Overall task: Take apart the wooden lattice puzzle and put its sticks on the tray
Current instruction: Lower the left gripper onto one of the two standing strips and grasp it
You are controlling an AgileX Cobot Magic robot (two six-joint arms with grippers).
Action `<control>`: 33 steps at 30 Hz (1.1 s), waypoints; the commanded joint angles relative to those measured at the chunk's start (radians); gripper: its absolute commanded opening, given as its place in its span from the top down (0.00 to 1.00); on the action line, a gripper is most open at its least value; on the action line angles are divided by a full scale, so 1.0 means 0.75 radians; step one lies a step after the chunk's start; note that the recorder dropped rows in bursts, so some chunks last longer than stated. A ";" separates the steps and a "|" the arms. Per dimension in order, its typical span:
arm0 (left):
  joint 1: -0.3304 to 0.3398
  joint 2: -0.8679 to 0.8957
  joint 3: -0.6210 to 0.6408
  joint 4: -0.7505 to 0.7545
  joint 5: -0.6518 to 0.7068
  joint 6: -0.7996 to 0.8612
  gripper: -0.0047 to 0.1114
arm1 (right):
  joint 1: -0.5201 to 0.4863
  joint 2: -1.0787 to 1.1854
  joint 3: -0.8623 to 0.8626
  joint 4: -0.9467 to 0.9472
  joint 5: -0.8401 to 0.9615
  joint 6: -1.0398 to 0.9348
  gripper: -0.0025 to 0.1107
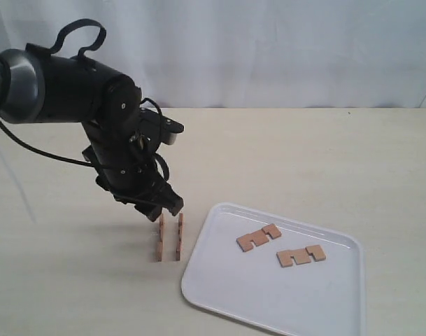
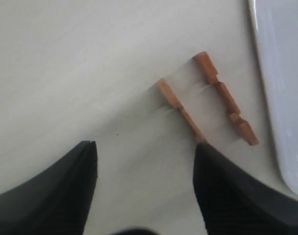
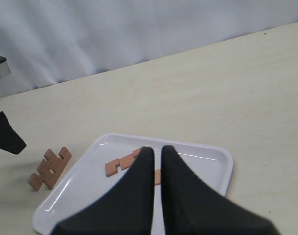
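Left wrist view: the left gripper hangs wide open above the ends of two sticks, which stand on edge, side by side, on the counter just beside the tray. Best to centre on one, then pinch its flat faces. Two light-brown notched bars lie flat inside. Meanwhile the right gripper is closed on nothing seen.
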State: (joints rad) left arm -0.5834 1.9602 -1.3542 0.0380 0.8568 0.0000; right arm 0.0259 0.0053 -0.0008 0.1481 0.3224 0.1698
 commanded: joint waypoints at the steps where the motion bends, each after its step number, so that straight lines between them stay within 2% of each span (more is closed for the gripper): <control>1: 0.002 -0.021 0.070 -0.085 -0.151 -0.013 0.49 | 0.004 -0.007 0.001 0.001 -0.003 -0.009 0.94; 6: 0.002 -0.019 0.115 -0.099 -0.265 -0.133 0.49 | 0.004 -0.007 0.001 0.001 -0.003 -0.009 0.94; 16: 0.002 -0.007 0.130 -0.099 -0.368 -0.185 0.49 | 0.004 -0.007 0.001 0.001 -0.003 -0.009 0.94; 26: 0.002 0.089 0.130 -0.001 -0.385 -0.250 0.49 | 0.004 -0.007 0.001 0.001 -0.003 -0.009 0.94; 33: 0.002 0.117 0.130 -0.003 -0.395 -0.255 0.49 | 0.004 -0.007 0.001 0.001 -0.003 -0.009 0.94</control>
State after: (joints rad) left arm -0.5834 2.0435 -1.2601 0.0272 0.5753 -0.1802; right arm 0.0259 0.0053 -0.0008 0.1481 0.3224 0.1698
